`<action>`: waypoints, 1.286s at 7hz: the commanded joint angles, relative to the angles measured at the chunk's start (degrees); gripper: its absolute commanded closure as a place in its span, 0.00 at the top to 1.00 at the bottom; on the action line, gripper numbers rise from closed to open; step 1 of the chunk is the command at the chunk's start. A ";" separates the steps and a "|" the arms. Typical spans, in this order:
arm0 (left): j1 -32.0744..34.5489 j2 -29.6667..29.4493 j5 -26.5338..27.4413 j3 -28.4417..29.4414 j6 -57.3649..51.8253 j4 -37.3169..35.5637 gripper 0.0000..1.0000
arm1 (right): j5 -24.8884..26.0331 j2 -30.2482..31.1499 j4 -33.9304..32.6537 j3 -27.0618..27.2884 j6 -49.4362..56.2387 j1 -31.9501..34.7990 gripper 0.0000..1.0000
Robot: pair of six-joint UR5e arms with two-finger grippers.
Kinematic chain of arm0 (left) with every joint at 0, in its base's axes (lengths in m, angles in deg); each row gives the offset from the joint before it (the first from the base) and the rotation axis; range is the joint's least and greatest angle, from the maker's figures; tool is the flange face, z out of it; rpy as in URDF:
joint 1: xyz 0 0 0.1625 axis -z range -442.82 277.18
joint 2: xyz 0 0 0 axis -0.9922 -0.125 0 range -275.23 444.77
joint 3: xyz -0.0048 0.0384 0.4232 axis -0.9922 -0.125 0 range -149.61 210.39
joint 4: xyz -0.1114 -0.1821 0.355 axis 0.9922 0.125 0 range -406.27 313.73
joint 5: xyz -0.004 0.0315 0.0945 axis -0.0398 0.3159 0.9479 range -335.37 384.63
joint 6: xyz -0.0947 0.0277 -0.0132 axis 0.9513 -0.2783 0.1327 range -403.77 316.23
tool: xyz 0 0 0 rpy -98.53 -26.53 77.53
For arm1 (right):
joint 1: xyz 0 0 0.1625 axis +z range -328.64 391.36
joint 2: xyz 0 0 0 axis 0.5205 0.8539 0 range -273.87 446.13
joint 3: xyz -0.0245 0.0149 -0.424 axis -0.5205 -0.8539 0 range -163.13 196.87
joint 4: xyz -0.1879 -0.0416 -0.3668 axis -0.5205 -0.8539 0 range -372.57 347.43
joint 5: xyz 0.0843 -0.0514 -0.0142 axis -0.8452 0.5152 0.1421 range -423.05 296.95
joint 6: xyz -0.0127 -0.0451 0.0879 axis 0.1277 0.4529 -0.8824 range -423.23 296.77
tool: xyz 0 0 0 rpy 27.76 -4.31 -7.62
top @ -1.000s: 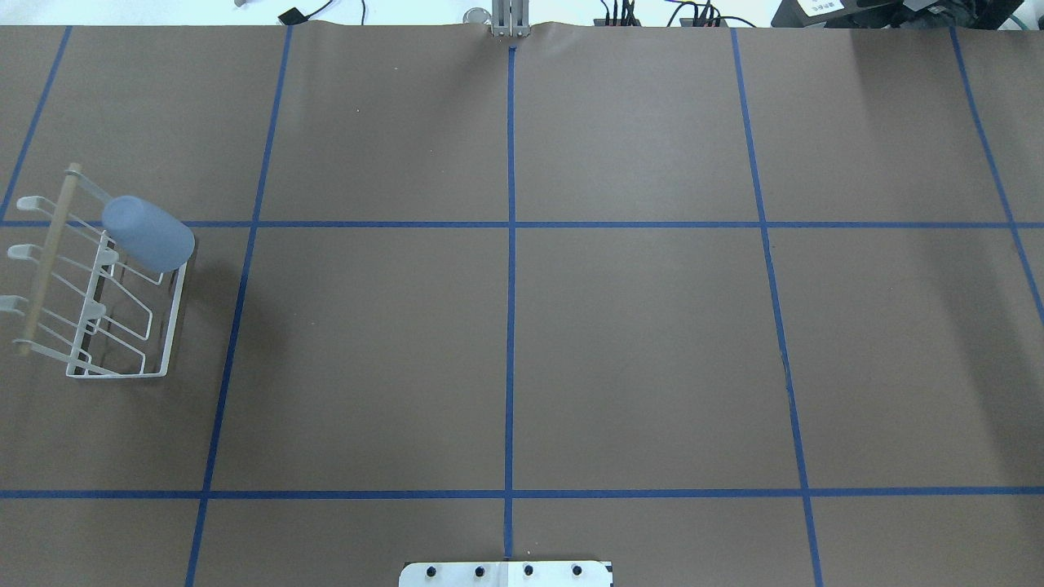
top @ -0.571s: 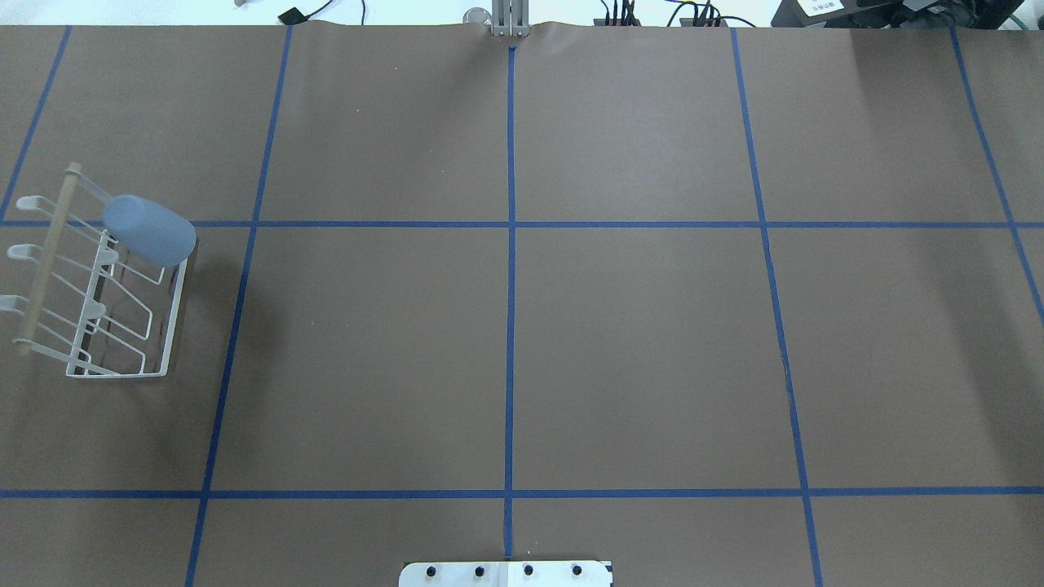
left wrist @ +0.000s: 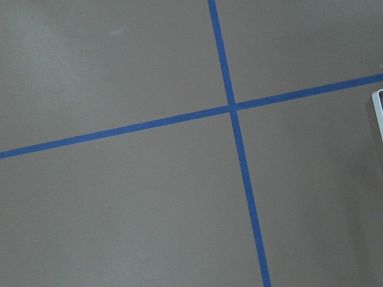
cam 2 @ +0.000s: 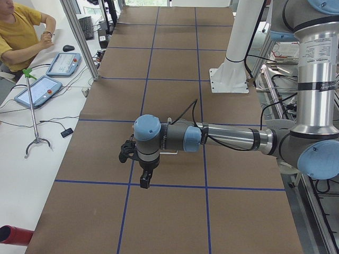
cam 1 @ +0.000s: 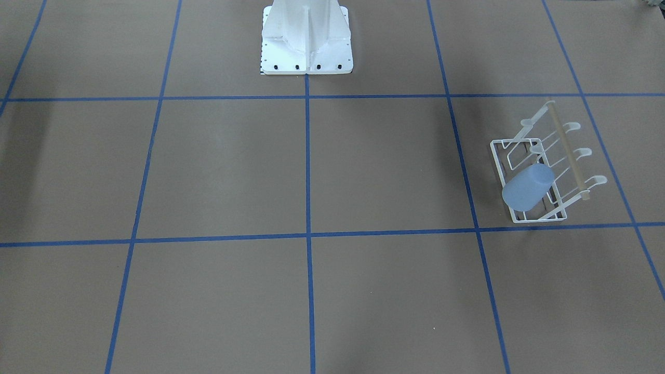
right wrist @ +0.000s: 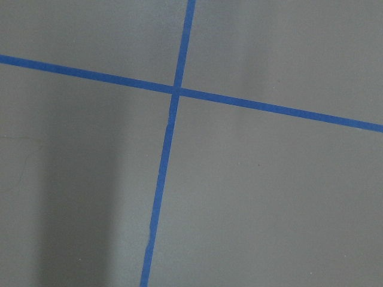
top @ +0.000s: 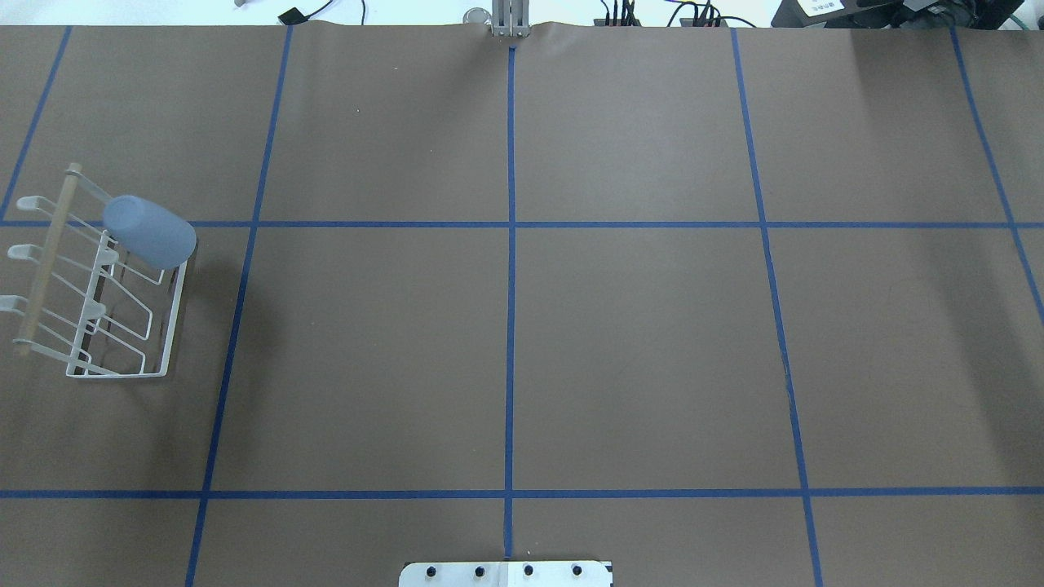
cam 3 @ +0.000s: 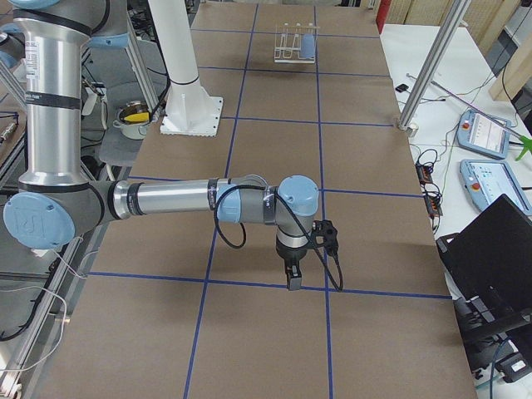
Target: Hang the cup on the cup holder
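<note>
Shows pale blue plastic tumbler (top: 149,232) hung base-up on end prong of white wire cup holder (top: 49,254) with wooden rod. Left gripper (cam 2: 144,182) and right gripper (cam 3: 293,280) well apart from holder, open or closed impossible to tell. Looks done; keep clear, avoid jarring holder

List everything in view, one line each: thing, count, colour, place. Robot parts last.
pale blue plastic tumbler cup: one, pale blue, tilted on a prong at the holder's end away from the robot.
white wire cup holder with wooden rod: one, white, on the table's left side.
brown paper-covered table: one, brown.
blue tape grid: one, blue, across the table.
person in yellow shirt: one, seated beside the table.
white robot pedestal: one, white, at the table's robot-side edge.
left claw: one, dark, above the table.
right claw: one, dark, above the table.
</note>
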 commanded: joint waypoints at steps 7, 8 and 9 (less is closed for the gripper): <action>-0.03 0.59 -0.15 -0.55 -0.05 0.16 0.99 | -0.45 0.78 0.15 -1.25 -0.21 -0.09 1.00; -0.03 0.59 -0.15 -0.56 -0.05 0.16 0.99 | -0.45 0.78 0.15 -1.25 -0.21 0.00 1.00; -0.03 0.59 -0.15 -0.64 -0.14 0.16 0.99 | -0.45 0.78 0.15 -1.25 -0.21 0.00 1.00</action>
